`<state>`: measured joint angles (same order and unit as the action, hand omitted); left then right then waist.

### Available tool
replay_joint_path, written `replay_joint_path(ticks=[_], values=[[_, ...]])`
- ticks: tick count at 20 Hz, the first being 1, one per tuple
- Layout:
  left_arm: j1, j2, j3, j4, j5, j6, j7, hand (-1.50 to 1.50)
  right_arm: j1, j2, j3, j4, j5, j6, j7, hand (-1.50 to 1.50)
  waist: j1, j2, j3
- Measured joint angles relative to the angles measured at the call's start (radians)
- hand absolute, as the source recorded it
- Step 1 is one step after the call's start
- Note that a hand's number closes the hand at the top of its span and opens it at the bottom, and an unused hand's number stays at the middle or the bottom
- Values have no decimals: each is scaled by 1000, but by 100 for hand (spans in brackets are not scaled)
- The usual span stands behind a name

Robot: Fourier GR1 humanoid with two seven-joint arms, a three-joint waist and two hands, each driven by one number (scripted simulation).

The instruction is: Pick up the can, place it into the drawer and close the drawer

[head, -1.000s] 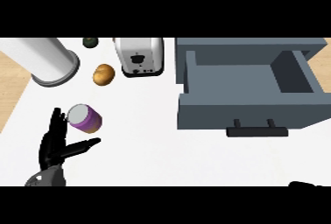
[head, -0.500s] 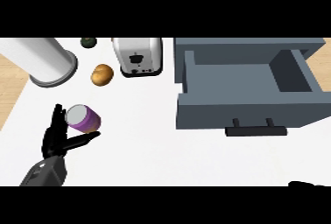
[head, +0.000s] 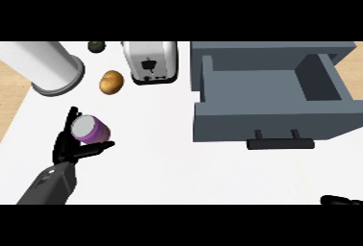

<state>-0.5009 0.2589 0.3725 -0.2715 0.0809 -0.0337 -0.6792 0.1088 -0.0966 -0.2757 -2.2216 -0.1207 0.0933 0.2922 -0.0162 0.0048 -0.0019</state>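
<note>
Purple and silver-topped, the can (head: 90,129) stands on the white counter (head: 163,168) at the near left, well apart from the open grey drawer (head: 269,103) on the right. You have your left hand (head: 71,146) against it: fingers reach up along its left side and the thumb lies under its near edge, so the hand looks part-curled around the can rather than fully clenched on it.

Watch the lift. With the can cradled from only 1 side, it could tip or roll out toward the right if you raise it before the fingers wrap further. The carry crosses open counter, and the drawer's near wall and black handle (head: 280,142) could catch a low can.

Your right hand (head: 342,200) barely shows at the near right edge; I cannot tell its state.
</note>
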Motion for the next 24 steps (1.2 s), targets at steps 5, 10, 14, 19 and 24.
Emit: replay_joint_path(ticks=[5, 10, 14, 19, 24], values=[[-54, 4, -6, 39, 0, -54, -1, 150, 4, 5, -5, -3, -2, 3, -6, -150, -4, 1, 0], [-75, -4, -9, 65, 2, -103, -31, 150, -7, -4, -15, 6, -3, 12, -21, -150, -6, 2, 0], [-95, -18, -22, 64, -4, -117, -48, 150, -3, 2, -16, 9, 4, 13, -27, -150, -4, 1, 0], [-132, -101, -44, 53, -15, -62, -61, 150, -19, 4, -11, -1, 23, -4, -10, -150, -2, 0, 0], [-166, -164, -56, 23, -8, -28, -52, 150, -19, 12, -5, -23, 41, -17, 1, -150, 1, -1, 1]])
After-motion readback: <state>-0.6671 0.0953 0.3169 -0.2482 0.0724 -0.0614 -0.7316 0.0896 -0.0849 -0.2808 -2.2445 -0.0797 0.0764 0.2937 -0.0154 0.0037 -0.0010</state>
